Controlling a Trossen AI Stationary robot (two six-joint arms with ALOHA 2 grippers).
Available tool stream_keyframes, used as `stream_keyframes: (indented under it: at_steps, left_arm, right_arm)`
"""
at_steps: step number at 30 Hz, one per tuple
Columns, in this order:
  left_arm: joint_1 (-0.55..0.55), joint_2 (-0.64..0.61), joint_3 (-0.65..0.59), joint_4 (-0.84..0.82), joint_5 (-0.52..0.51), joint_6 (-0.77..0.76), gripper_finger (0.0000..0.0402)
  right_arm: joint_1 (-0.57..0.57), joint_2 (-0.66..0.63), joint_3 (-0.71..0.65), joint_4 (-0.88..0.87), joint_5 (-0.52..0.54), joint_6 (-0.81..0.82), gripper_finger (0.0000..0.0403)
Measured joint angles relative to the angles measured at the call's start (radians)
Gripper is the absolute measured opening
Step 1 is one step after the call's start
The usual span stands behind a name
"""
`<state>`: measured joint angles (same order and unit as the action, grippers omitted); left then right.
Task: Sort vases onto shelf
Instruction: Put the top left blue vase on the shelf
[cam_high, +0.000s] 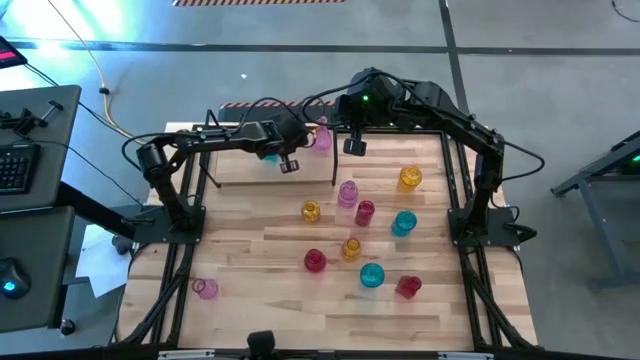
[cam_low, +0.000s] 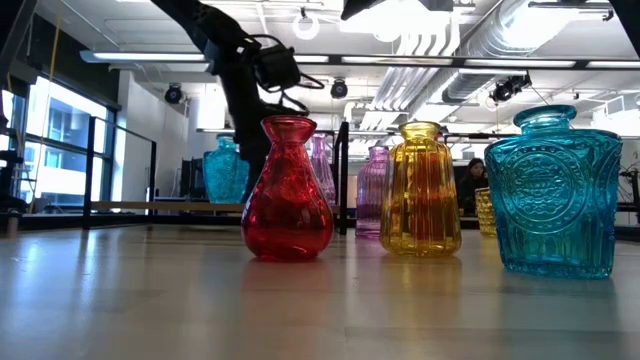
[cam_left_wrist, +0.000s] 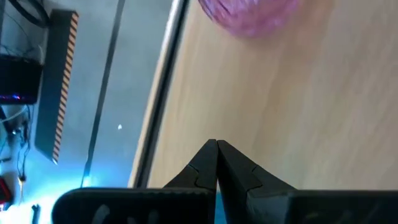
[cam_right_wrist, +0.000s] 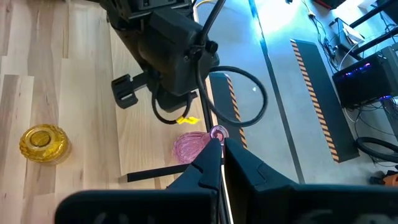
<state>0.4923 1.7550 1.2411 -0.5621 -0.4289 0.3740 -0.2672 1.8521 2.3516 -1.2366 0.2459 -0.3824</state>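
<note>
Two vases are sitting on the shelf at the table's far edge — a cyan vase under the left gripper and a pink vase near the right gripper. Both grippers are hovering there with fingers pressed together, holding nothing. Most of the sorting is waiting: some ten vases are standing scattered on the tabletop — among them a yellow vase and a red vase.
</note>
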Motion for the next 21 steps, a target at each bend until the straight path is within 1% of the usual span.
stream_keyframes:
  at_steps: [4,14,21]
  left_arm:
    - [0.000,0.000,0.000,-0.051,0.000,-0.029,0.0000]
    - [0.005,0.000,0.000,-0.103,-0.003,-0.059,0.0000]
    - [0.009,0.000,0.000,-0.140,-0.043,-0.085,0.0000]
  right_arm:
    - [0.000,0.000,0.000,0.000,0.000,0.000,0.0000]
    - [0.000,0.000,0.000,-0.001,-0.012,0.007,0.0000]
    - [0.000,0.000,0.000,-0.001,-0.013,0.007,0.0000]
